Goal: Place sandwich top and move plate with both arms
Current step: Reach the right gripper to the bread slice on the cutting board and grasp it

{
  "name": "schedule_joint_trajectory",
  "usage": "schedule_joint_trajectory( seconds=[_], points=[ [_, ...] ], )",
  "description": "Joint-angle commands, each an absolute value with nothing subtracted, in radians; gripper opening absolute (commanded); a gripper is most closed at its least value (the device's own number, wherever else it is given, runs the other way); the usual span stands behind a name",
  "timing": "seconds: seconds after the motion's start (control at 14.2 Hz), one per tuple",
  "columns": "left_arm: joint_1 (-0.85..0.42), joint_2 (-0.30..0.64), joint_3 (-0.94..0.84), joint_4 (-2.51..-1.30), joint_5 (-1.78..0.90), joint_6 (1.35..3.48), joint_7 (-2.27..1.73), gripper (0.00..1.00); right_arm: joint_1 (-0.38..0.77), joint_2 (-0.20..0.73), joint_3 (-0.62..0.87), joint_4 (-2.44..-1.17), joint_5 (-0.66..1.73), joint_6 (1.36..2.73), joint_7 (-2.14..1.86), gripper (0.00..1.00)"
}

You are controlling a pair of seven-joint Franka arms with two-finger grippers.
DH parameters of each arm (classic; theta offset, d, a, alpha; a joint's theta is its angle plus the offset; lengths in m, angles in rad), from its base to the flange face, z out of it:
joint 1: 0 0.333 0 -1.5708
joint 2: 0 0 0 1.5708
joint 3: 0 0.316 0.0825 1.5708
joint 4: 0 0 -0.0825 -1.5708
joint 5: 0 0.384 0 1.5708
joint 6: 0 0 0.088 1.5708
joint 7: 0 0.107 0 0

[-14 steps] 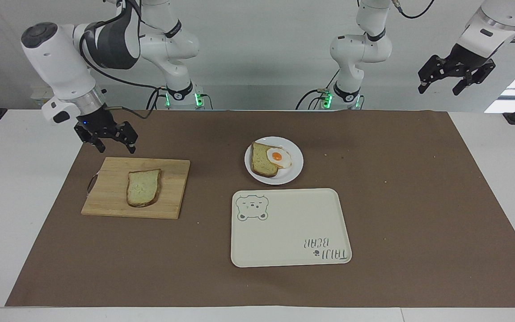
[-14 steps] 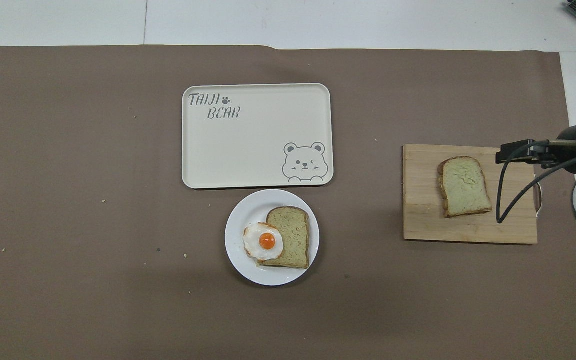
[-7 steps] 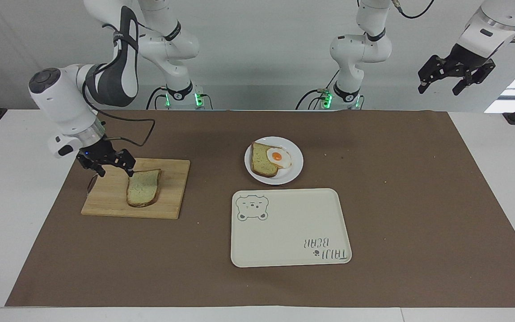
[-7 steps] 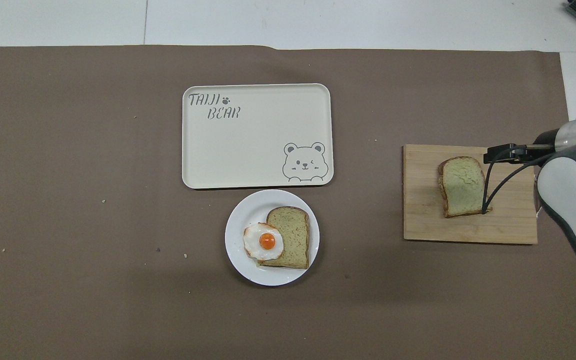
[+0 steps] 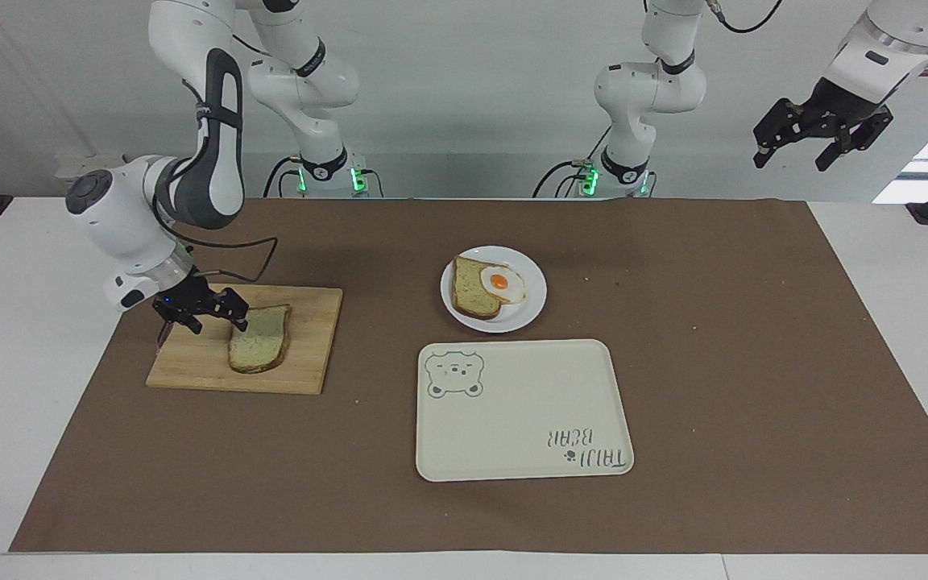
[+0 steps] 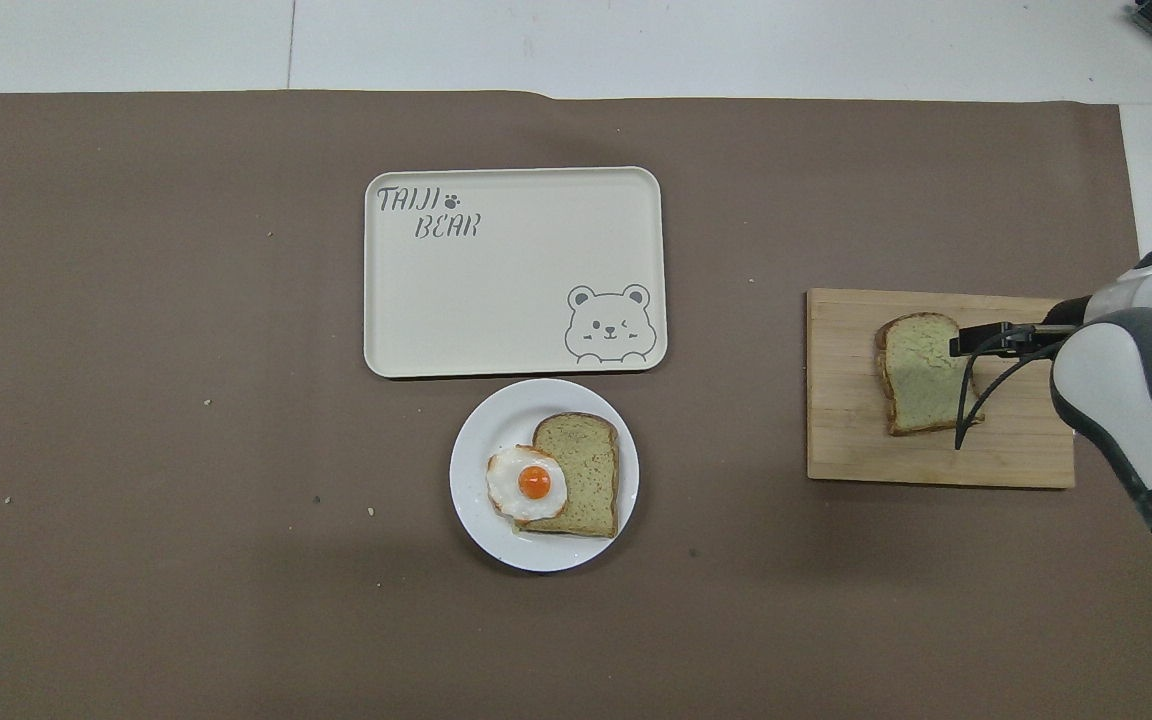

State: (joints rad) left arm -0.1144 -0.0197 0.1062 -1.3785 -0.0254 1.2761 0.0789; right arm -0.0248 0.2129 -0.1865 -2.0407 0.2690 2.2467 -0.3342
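The sandwich top (image 5: 258,340) lies flat on a wooden cutting board (image 5: 307,358) toward the right arm's end of the table; it also shows in the overhead view (image 6: 924,375). My right gripper (image 5: 217,325) is open and low over the board, with its fingers still above the slice, as the overhead view (image 6: 958,345) also shows. The white plate (image 5: 527,316) sits mid-table and holds a smaller bread slice (image 5: 472,294) and a fried egg (image 5: 502,283). My left gripper (image 5: 790,161) waits open, raised high off the table's other end.
A cream tray with a bear drawing (image 5: 524,411) lies just farther from the robots than the plate, almost touching it. The cutting board (image 6: 841,440) has a cord loop at its outer end. A brown mat (image 5: 754,338) covers the table.
My right gripper has come down from above the board's near corner toward the slice but is still above it. The left arm, the slice and the plate have not moved.
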Motion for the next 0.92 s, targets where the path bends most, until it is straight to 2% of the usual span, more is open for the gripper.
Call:
schedule_joint_trajectory(
  seconds=[0.0,0.56,0.64,0.71,0.78,0.85],
  points=[
    [-0.121,-0.035,0.112,-1.388,-0.015,1.262,0.071,1.0,-0.032,0.278,-0.179,-2.051,0.351,2.313,-0.455,1.0],
    [-0.121,-0.037,0.112,-1.393,-0.015,1.264,0.071,1.0,-0.055,0.268,-0.179,-2.031,0.356,2.208,-0.477,1.0],
    [-0.121,-0.037,0.112,-1.393,-0.015,1.264,0.069,1.0,-0.054,0.268,-0.179,-2.033,0.356,2.207,-0.477,0.85],
    [-0.121,-0.037,0.113,-1.393,-0.015,1.264,0.069,1.0,-0.055,0.268,-0.179,-2.033,0.356,2.204,-0.473,0.41],
    [-0.121,-0.037,0.114,-1.393,-0.015,1.264,0.069,1.0,-0.054,0.267,-0.179,-2.034,0.356,2.204,-0.471,0.07],
    [-0.121,-0.037,0.112,-1.393,-0.015,1.264,0.069,1.0,-0.054,0.268,-0.181,-2.034,0.356,2.204,-0.463,0.0]
  ],
)
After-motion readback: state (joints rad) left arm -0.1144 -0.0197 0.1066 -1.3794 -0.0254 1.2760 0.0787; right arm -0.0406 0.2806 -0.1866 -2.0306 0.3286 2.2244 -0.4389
